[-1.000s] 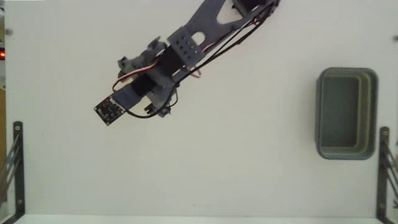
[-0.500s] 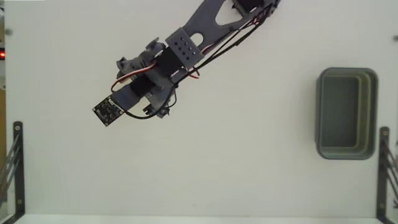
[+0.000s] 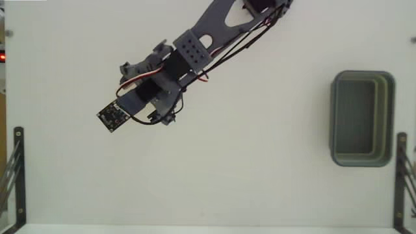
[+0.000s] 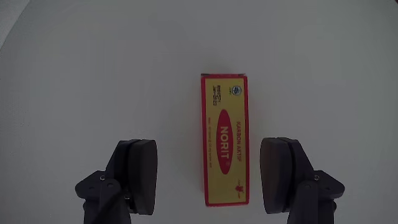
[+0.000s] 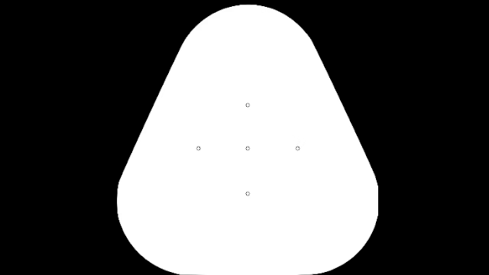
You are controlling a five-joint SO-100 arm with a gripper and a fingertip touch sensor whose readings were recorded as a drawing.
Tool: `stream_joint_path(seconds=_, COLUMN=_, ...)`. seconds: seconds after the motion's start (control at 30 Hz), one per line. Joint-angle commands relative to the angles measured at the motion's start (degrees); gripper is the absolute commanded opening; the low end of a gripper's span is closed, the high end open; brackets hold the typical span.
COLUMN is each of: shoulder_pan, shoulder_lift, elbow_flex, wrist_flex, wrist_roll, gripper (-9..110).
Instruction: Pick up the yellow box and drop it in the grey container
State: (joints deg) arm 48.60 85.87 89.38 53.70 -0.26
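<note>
Between spread dark fingers (image 4: 135, 174), flat glossy yellow box (image 4: 224, 140)

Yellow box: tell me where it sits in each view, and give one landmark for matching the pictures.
Fixed view: not visible; the arm covers the spot under the gripper, at upper left of the white table.
Wrist view: the yellow box lies centre frame, long side running up the picture, between the open fingers, untouched.
Shared landmark: the gripper.
</note>
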Motion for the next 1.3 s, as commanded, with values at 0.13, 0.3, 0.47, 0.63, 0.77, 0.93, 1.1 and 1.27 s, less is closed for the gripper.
stream_joint_path(seconds=0.13, shoulder_pan=1.3, shoulder_lift=2.0, elbow_flex=2.0, wrist_flex=-2.8, wrist_roll=0.3, gripper=110)
stream_joint_path(seconds=0.3, shoulder_pan=1.3, shoulder_lift=1.9, elbow_flex=3.4, wrist_flex=-4.3, wrist_roll=0.3, gripper=110)
stream_joint_path(seconds=0.47, shoulder_pan=1.3, shoulder_lift=1.8, elbow_flex=4.8, wrist_flex=-5.8, wrist_roll=0.3, gripper=110)
stream_joint_path(seconds=0.63, shoulder_pan=1.3, shoulder_lift=1.6, elbow_flex=5.8, wrist_flex=-7.0, wrist_roll=0.3, gripper=110)
stream_joint_path(seconds=0.77, shoulder_pan=1.3, shoulder_lift=1.5, elbow_flex=6.6, wrist_flex=-7.9, wrist_roll=0.3, gripper=110)
stream_joint_path(seconds=0.93, shoulder_pan=1.3, shoulder_lift=1.4, elbow_flex=7.5, wrist_flex=-9.0, wrist_roll=0.3, gripper=110)
stream_joint_path(seconds=1.1, shoulder_pan=1.3, shoulder_lift=1.2, elbow_flex=8.2, wrist_flex=-9.8, wrist_roll=0.3, gripper=110)
stream_joint_path(seconds=1.27, shoulder_pan=1.3, shoulder_lift=1.1, elbow_flex=8.8, wrist_flex=-10.6, wrist_roll=0.3, gripper=110)
